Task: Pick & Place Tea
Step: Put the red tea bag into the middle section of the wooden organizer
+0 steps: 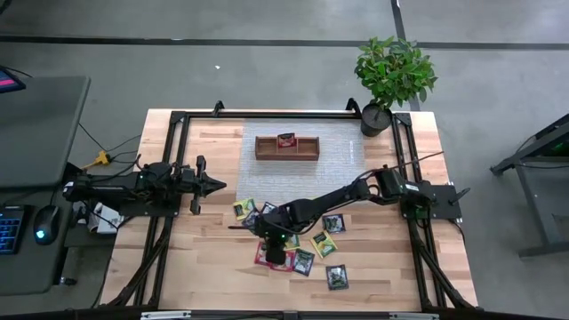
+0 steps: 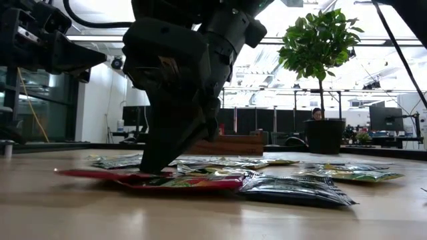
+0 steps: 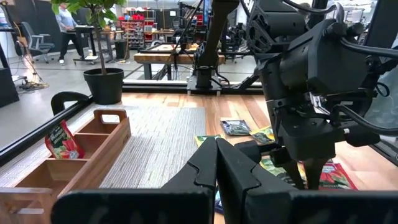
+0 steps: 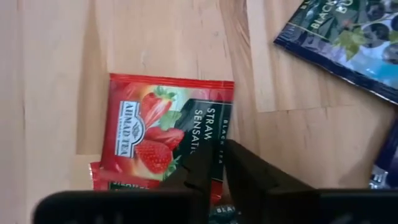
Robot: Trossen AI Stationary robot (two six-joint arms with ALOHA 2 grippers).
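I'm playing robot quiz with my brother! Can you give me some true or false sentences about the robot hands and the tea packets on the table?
1. The right hand is down on a red strawberry tea packet. True.
2. The brown three-compartment wooden tray holds no packets. False: one red packet sits in its middle compartment.
3. The left hand is holding a packet. False: it is shut on nothing, off to the side.
4. A potted green plant stands at a table corner. True.
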